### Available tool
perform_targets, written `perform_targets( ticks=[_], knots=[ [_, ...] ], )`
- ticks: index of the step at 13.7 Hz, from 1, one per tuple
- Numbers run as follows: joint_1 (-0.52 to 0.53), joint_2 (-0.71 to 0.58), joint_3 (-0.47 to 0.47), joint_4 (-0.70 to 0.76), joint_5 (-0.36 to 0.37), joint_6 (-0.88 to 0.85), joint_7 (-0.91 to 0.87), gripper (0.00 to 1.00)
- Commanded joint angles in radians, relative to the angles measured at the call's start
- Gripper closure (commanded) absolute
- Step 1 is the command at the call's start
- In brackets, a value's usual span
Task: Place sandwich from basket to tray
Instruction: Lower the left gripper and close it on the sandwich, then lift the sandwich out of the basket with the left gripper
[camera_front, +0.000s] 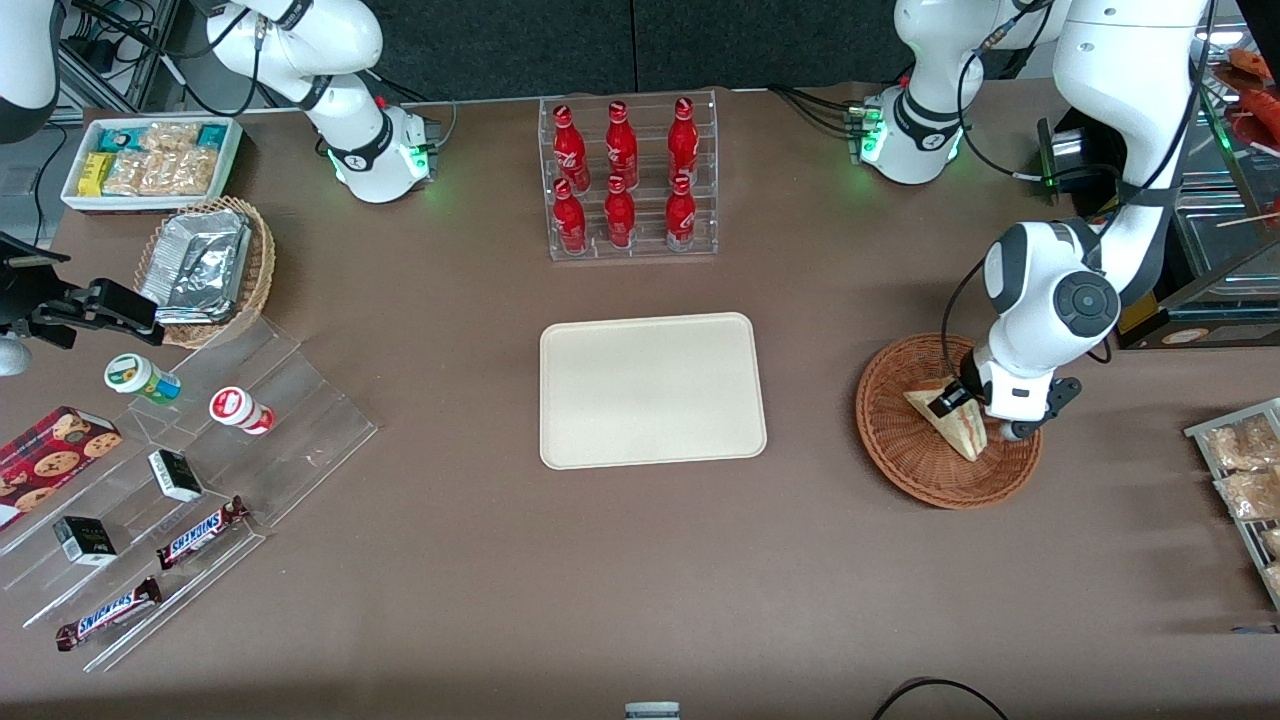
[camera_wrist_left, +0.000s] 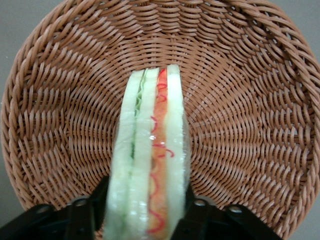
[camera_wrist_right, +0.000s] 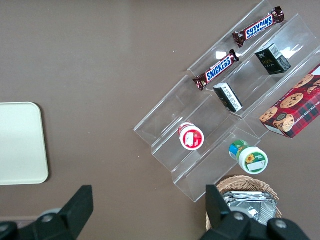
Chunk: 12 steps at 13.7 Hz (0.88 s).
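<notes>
Worktop (camera_front: 480, 580): a brown surface that carries everything listed here.
Clear stepped display (camera_front: 200, 480): lies toward the parked arm's end of the worktop; on it are two Snickers bars (camera_front: 203, 531), two small dark boxes (camera_front: 175, 475), two small round tubs (camera_front: 240, 410) and a red box of cookies (camera_front: 50, 455).
Tray (camera_front: 652, 390): cream-beige, flat, in the middle of the worktop, nothing on it; one of its rounded corners also shows in the right wrist view (camera_wrist_right: 20, 142).
Bottle rack (camera_front: 630, 180): clear, holds six red bottles in two rows, farther from the front camera than the tray.
Basket (camera_front: 900, 440): round, reddish-brown wicker, toward the working arm's end of the worktop, well apart from the tray; the left wrist view looks straight down into its woven bowl (camera_wrist_left: 65, 115).
Tan wicker basket (camera_front: 255, 270): holds silver foil, near the parked arm's end.
White bin (camera_front: 150, 160): filled with snack packets, just beside the tan basket and farther from the front camera.
Sandwich (camera_front: 958, 425): a pale wedge inside the basket, standing on edge; the wrist view shows its bread layers with red, orange and green filling (camera_wrist_left: 150, 165).
Hand (camera_front: 955, 400): low over the basket, clamped on the sandwich, with a dark fingertip (camera_wrist_left: 197, 217) pressed against each bread face.
</notes>
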Motion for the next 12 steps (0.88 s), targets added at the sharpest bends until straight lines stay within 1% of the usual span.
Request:
perform_targets(
  ticks=[1,3,7,10,12],
  knots=[
    [-0.026,-0.009,0.002,0.007,0.006,-0.026,-0.011,1.0],
    [-0.027,-0.009,0.0,0.048,0.012,-0.063,-0.016,1.0],
    [-0.037,-0.027,-0.007,0.177,0.017,-0.239,-0.007,1.0],
    [-0.127,-0.021,-0.013,0.282,0.017,-0.336,-0.007,1.0],
    [-0.216,-0.007,-0.013,0.293,0.017,-0.338,-0.004,1.0]
  ],
)
